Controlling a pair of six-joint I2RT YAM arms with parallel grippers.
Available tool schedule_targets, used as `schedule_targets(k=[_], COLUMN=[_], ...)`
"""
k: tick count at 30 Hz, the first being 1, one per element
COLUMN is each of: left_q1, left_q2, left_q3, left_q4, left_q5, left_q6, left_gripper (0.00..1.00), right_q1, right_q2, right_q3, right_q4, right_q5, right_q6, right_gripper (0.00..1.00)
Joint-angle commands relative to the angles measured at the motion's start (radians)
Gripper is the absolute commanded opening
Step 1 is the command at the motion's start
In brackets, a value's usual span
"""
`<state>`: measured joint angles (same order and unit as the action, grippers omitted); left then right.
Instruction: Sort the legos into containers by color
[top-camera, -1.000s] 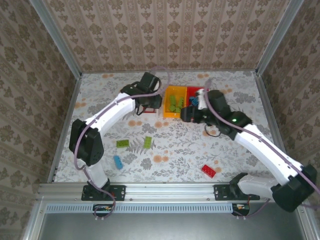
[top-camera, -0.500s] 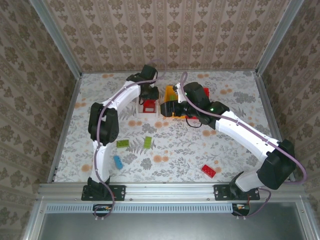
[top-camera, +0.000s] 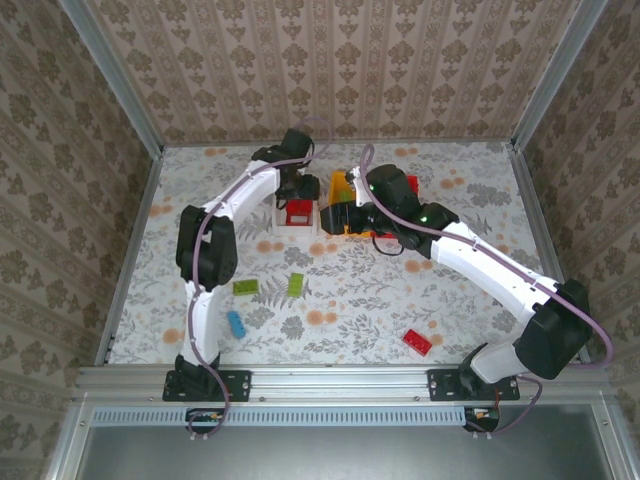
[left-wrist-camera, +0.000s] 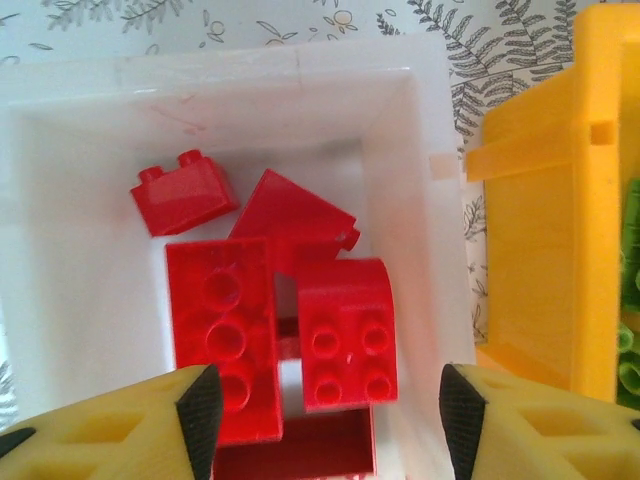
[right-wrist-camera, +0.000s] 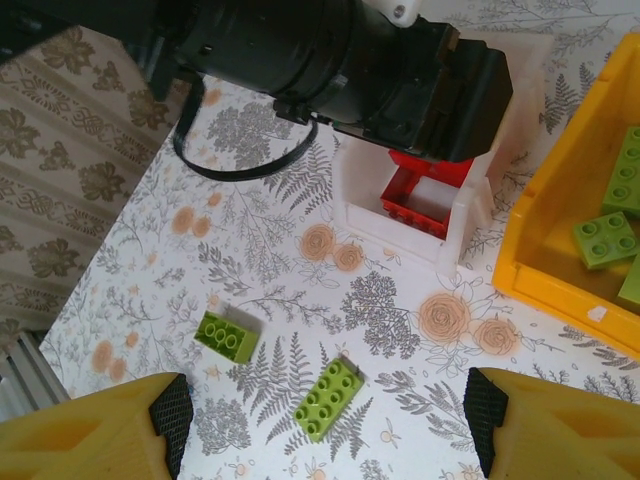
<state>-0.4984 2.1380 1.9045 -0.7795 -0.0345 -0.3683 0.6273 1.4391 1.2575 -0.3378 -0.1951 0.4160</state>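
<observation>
- The light blue brick (top-camera: 235, 323) lies well nearer me than the white bin (top-camera: 297, 228) and to its left. Neither arm is close, so I could easily leave it behind.
- The left lime brick (right-wrist-camera: 228, 337) and the right lime brick (right-wrist-camera: 327, 399) lie between it and the white bin. They sit tilted, so a badly squared grasp may flick one away.
- My left gripper (left-wrist-camera: 325, 400) hangs directly over the white bin, jaws spread and empty, above the piled red bricks (left-wrist-camera: 220, 330). Lowering it could catch a wall and drag the bin.
- My right gripper (right-wrist-camera: 325, 420), jaws wide and empty, hovers just right of the white bin. The wrists are close, so I fear a collision.
- The orange-yellow bin (right-wrist-camera: 560, 200) stands just beside the white bin's right wall. A careless sweep could shove both.
- The red brick (top-camera: 418, 341) lies well right of the white bin, nearer me. Dropped on that crowded pile, it may bounce out.
</observation>
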Motion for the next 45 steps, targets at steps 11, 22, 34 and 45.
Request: schedule_targets(k=[11,22,34,45], left_q1=[0.001,-0.019,-0.015,-0.014], left_q2=[-0.696,-1.349,-1.536,-1.537], left_q3=[-0.480,-0.823,-0.830,-0.839], left_q4=[-0.061,-0.459,-0.691,-0.684], left_q5=[-0.165,-0.289,-0.286,-0.264], left_q6=[-0.224,-0.475,-0.460,-0.430], left_gripper=[0.63,0.60,0.60,0.59], right_q1=[0.300,0.599,0.623,0.628], right_q2=[0.099,0.512,0.870,0.975], right_q3=[-0.139,0.140,0.549,0.709], right_q4=[0.062,0.154,-0.107,-0.245], right_q5=[-0.002,0.116,0.234,0.293], right_q6=[-0.377,-0.198,0.003,0.016], right_gripper=[0.76,0.82,0.78,0.39])
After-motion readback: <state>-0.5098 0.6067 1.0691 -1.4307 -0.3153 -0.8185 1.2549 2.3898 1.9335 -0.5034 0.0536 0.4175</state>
